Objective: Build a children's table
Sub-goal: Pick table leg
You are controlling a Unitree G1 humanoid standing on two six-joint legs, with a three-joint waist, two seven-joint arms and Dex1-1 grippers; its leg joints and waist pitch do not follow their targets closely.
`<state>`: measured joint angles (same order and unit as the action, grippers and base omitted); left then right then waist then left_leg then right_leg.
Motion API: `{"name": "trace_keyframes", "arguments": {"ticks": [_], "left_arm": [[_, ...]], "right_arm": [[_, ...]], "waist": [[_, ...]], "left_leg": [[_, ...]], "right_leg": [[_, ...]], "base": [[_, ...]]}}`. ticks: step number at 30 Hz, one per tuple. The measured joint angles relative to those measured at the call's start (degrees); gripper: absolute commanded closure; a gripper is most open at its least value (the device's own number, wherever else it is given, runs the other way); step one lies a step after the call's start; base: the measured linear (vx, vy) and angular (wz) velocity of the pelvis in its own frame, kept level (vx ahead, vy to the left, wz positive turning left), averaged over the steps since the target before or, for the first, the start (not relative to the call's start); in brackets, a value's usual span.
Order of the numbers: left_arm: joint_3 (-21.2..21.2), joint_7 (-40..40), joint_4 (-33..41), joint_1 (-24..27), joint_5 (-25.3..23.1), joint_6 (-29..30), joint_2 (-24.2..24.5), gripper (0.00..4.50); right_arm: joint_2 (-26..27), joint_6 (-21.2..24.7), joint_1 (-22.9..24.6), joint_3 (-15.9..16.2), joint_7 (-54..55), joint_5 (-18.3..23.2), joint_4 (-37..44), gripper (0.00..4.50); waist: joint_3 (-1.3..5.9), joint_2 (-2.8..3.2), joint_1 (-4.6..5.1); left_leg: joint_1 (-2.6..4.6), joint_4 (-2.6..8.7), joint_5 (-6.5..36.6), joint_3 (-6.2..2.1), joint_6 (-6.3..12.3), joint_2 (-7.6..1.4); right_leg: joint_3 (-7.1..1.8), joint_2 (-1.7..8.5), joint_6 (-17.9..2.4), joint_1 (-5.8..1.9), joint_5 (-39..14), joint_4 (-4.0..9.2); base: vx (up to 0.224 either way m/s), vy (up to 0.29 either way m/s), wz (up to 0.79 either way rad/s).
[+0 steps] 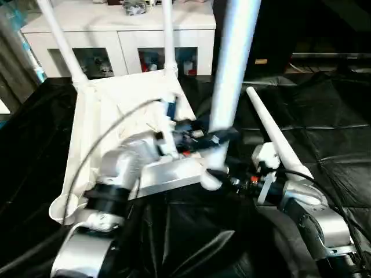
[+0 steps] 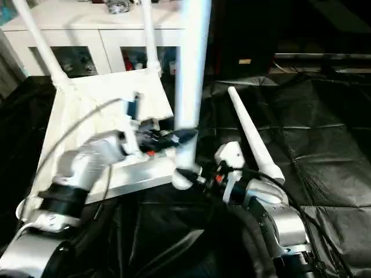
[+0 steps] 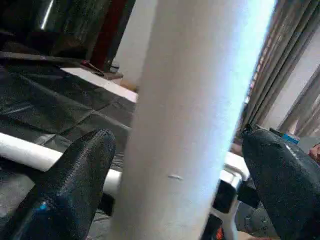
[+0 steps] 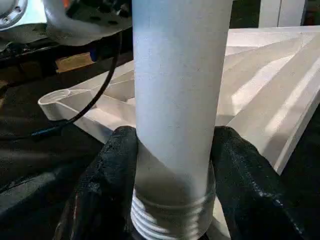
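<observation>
The children's table top [image 1: 116, 110] lies upside down on the black cloth, ribbed side up. Two white legs [image 1: 61, 40] [image 1: 168, 35] stand in its far corners. A third leg [image 1: 232, 69] is held upright, its lower end beside the top's near right corner. My right gripper [image 4: 172, 190] is shut on this leg just above its threaded end [image 4: 170, 220]; it also shows from the head [image 1: 214, 174]. My left gripper [image 3: 185, 150] straddles the same leg higher up [image 1: 217, 138], open, with a small gap at one finger [image 3: 75, 180]. A fourth leg [image 1: 272, 133] lies on the cloth to the right.
A white glass-door cabinet [image 1: 116, 35] stands behind the table top. Creased black cloth [image 1: 330, 121] covers the surface all round. The empty near left corner socket [image 1: 61, 208] sits by my left forearm, and a black cable [image 1: 98, 145] loops over the top.
</observation>
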<state>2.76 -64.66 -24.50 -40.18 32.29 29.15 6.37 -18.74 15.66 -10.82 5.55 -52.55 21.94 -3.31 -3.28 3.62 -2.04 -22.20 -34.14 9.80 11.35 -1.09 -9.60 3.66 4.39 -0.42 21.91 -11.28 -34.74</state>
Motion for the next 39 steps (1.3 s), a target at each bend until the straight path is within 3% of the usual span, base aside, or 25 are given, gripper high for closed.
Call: {"name": "trace_keyframes", "arguments": {"ticks": [15, 24, 30, 33, 39], "left_arm": [[-0.7, -5.9, 0.0, -1.0, 4.1, 8.1, 2.9, 1.14], [-1.0, -6.4, 0.0, -1.0, 4.1, 8.7, 3.3, 1.9], [-2.0, -5.4, 0.0, -1.1, 4.1, 7.3, 2.6, 2.13], [-2.3, -3.9, 0.0, -1.1, 3.9, 5.4, 2.0, 2.24], [-3.0, 5.2, 0.4, -1.1, -1.3, -1.2, 0.5, 2.47]], "right_arm": [[-1.6, 1.7, 0.7, 1.6, -3.1, 0.5, 0.8, 2.62], [-2.3, 1.7, 0.7, 1.9, -4.4, 0.8, 1.3, 2.62], [-2.3, 1.7, 0.7, 1.8, -4.3, 1.5, 1.6, 2.62], [-2.2, 1.7, 0.4, 1.6, -3.7, 1.5, 1.6, 1.92], [-0.7, 2.5, -0.8, 0.3, 1.5, 0.3, 0.3, 1.48]], "waist": [[-0.05, 0.15, -0.02], [-0.07, 0.18, -0.02], [-0.07, 0.17, -0.04], [-0.08, 0.17, -0.07], [-0.08, 0.19, 0.0]], "left_leg": [[0.0, 0.0, 0.0, 0.0, 0.0, 0.0], [0.0, 0.0, 0.0, 0.0, 0.0, 0.0], [0.0, 0.0, 0.0, 0.0, 0.0, 0.0], [-0.01, 0.0, 0.0, 0.0, 0.0, 0.0], [-0.01, 0.0, 0.0, 0.0, 0.0, 0.0]], "right_leg": [[0.0, 0.0, 0.0, 0.0, 0.0, 0.0], [0.0, 0.0, 0.0, 0.0, 0.0, 0.0], [0.0, 0.0, 0.0, 0.0, 0.0, 0.0], [0.0, 0.0, 0.0, 0.0, 0.0, 0.0], [0.01, 0.0, 0.0, 0.0, 0.0, 0.0]], "base": [[0.0, 0.0, 0.0], [0.0, 0.0, 0.0], [0.0, 0.0, 0.0], [0.0, 0.0, 0.0], [0.0, 0.0, 0.0]]}}
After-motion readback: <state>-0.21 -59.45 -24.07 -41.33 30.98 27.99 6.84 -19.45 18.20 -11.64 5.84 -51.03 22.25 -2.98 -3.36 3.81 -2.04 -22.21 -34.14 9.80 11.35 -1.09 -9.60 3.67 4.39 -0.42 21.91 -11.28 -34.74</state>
